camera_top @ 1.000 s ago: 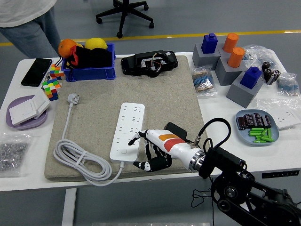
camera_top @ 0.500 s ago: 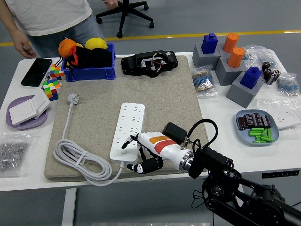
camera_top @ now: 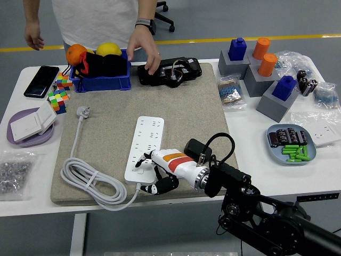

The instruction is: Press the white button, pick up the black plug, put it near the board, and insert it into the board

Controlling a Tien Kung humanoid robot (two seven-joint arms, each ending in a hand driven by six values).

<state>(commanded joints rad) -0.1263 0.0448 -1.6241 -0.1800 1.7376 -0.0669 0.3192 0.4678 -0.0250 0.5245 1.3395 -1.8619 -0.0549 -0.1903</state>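
A white power strip (camera_top: 146, 144) lies lengthwise on the grey mat (camera_top: 106, 122), its white cable (camera_top: 88, 181) coiled at the left. My right hand (camera_top: 150, 172) comes in from the lower right and is over the strip's near end. Its index fingertip (camera_top: 139, 160) points down onto the strip's near end, where the button sits; the other fingers are curled and hold nothing. The black plug (camera_top: 195, 147) lies on the mat just behind my wrist, with a black cable looping over my forearm. The left arm is out of view.
A person stands at the far side, one hand (camera_top: 146, 51) reaching over a black device (camera_top: 170, 71) at the mat's back edge. A blue bin (camera_top: 101, 80) with fruit, cubes (camera_top: 57, 98) and a phone (camera_top: 41, 81) are back left. Grey blocks (camera_top: 266, 80) and a plate (camera_top: 290, 144) are at right.
My right hand has moved left along the strip's near end, the index finger now down on it. The person has stepped in and is reaching a hand over the black device.
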